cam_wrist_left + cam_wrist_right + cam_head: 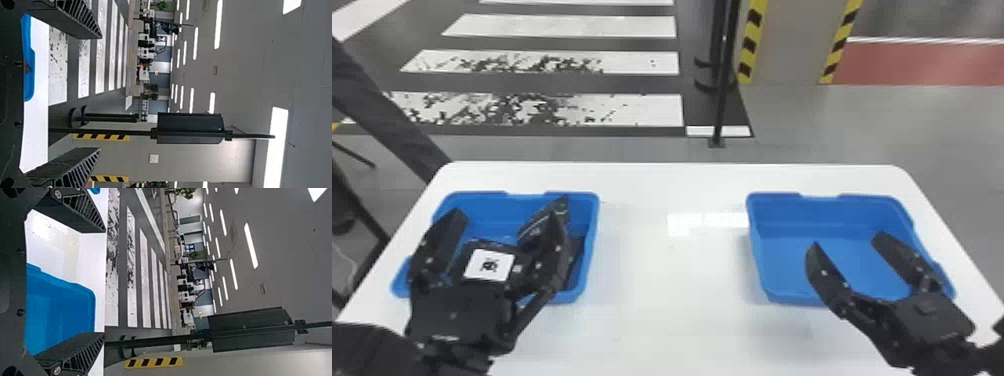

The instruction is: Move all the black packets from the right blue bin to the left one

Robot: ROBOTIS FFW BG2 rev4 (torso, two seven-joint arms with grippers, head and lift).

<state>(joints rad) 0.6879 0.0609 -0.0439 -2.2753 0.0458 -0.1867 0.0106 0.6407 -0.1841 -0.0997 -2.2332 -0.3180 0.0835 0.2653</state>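
Black packets (488, 265) inside left bin (492, 212) seem light, maybe slippery; pinch opposite edges. Left pincer (507, 215) and right pincer (847, 240) are spread wide, empty.

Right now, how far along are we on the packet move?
Done: black packets are in the left bin, one with a white label; can't give an exact count behind the gripper.
In hand: nothing; left gripper and right gripper are both open.
Left: probably none. The right bin shows bare blue floor, though the right gripper hides part of it.
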